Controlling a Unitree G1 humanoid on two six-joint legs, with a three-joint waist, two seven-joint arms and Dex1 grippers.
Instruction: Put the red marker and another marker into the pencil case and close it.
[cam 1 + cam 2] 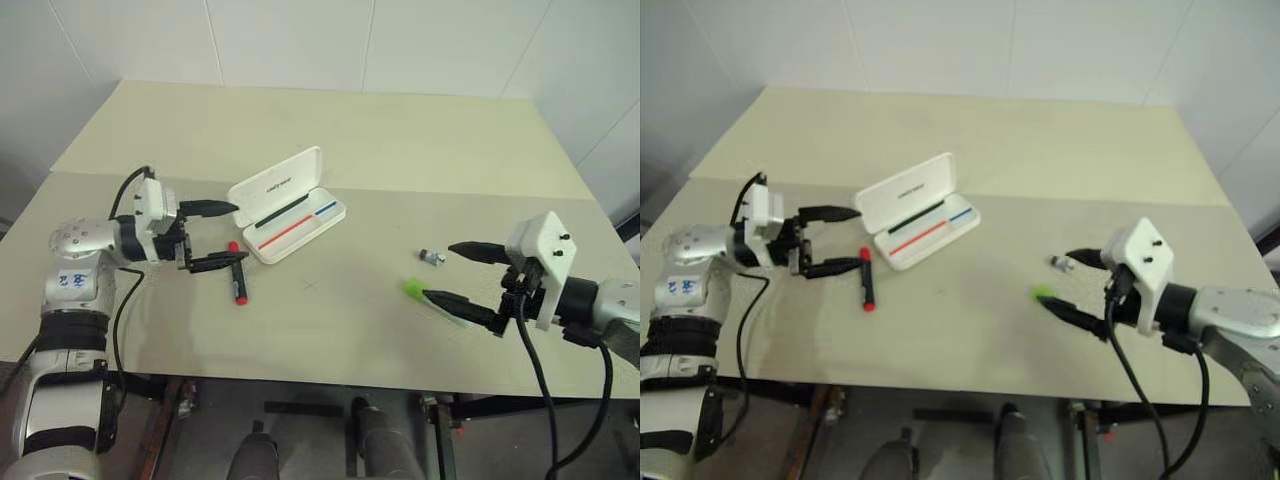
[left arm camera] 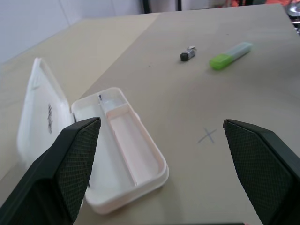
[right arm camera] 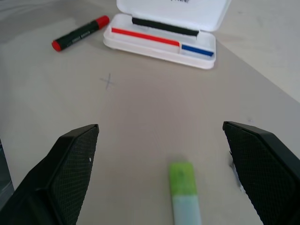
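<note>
A: What lies on the surface (image 1: 400, 130) besides the task's things?

B: A tiny grey metal piece (image 1: 431, 257), near the green marker (image 1: 432, 300) and well apart from the case (image 1: 288, 205). There is also a small pencilled cross (image 3: 108, 81) on the bare top between the two markers.

A: Does anything block the case?

B: No. The case lies open, its lid tilted up and back, with a red-and-blue stripe along the tray's edge. The tray holds no marker. The metal piece sits beside the green marker's far side, not touching it as far as I can tell.

A: Where are the markers?

B: The red marker (image 1: 237, 271) lies flat just beside the case, towards the robot's left. The green marker lies flat on the robot's right half of the surface, cap pointing towards the case, well apart from it.

A: And the left pincer (image 1: 215, 235)?

B: Released, spread wide, holding nothing. It hovers level by the red marker and the case's near corner; its lower finger crosses the marker's upper end in the head view, though I cannot tell if it touches.

A: The right pincer (image 1: 464, 274)?

B: Also released and wide, empty. Its fingers straddle the green marker, whose pale body runs under the lower finger; contact is unclear.
</note>
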